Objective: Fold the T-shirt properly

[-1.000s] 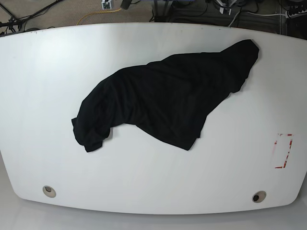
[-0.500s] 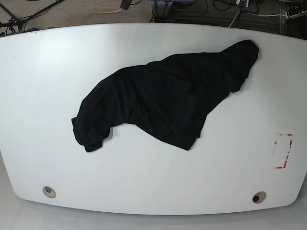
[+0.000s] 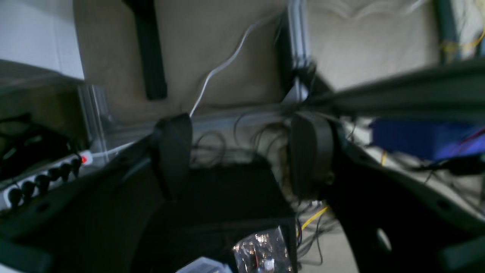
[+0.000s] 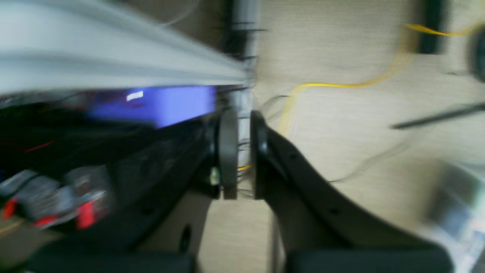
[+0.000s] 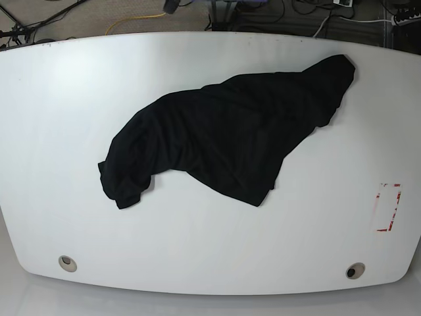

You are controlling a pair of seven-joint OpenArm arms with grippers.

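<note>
The black T-shirt [image 5: 230, 135] lies crumpled on the white table [image 5: 66, 99], stretching from its bunched lower-left end to the far right, near the table's back edge. Only a small bit of one arm shows at the top edge of the base view. In the left wrist view my left gripper [image 3: 242, 155] is open, with nothing between its fingers, and behind it are the floor, cables and a power strip. In the right wrist view my right gripper [image 4: 244, 151] is shut on nothing, its pads almost together over the beige floor. Both wrist views are blurred, and the T-shirt is in neither.
A red-and-white marked rectangle [image 5: 388, 207] sits near the table's right edge. Two round holes [image 5: 66, 263] [image 5: 355, 270] lie near the front edge. Cables, among them a yellow cable [image 5: 135, 18], and equipment lie on the floor behind the table.
The T-shirt has not moved. The marked rectangle has not moved in the base view either.
</note>
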